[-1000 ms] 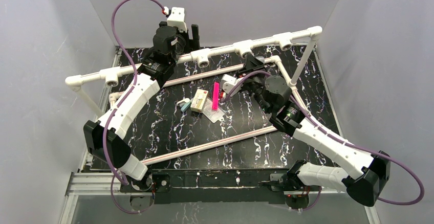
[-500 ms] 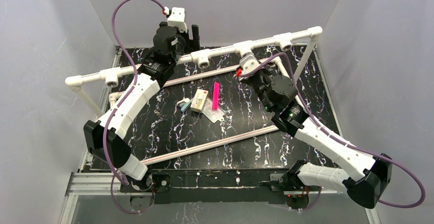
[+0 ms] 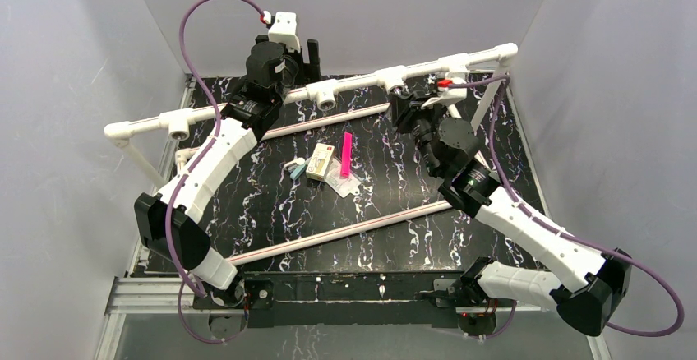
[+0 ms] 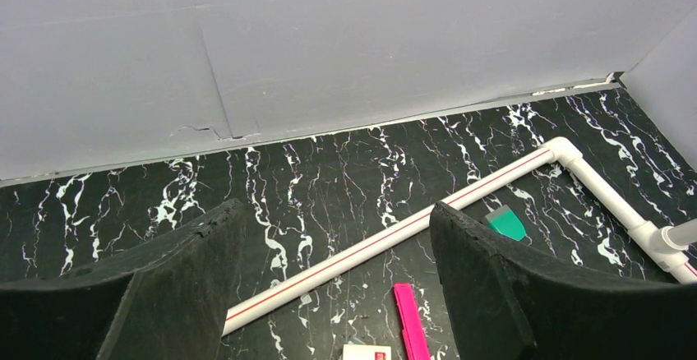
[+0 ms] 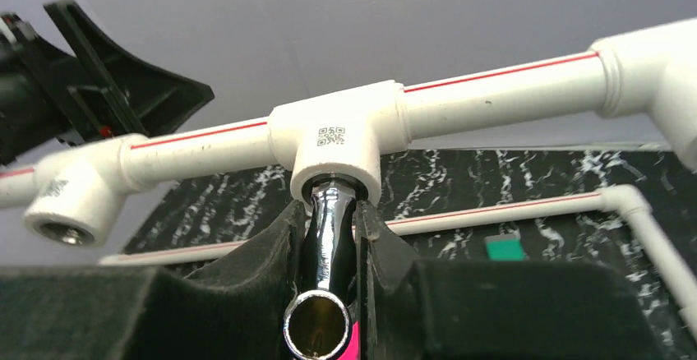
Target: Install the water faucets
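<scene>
Grey wall [image 5: 345, 23] behind shiny chrome faucet [image 5: 327, 227]

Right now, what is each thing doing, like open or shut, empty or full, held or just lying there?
faucet: held, tip at a tee socket mouth.
right gripper: shut on the faucet.
left gripper: open, empty.
tee socket: faucet tip at its opening; can't tell if screwed in.
next tee socket: empty.
pink strip: lying flat, untouched.
green piece: lying flat, untouched.
</scene>
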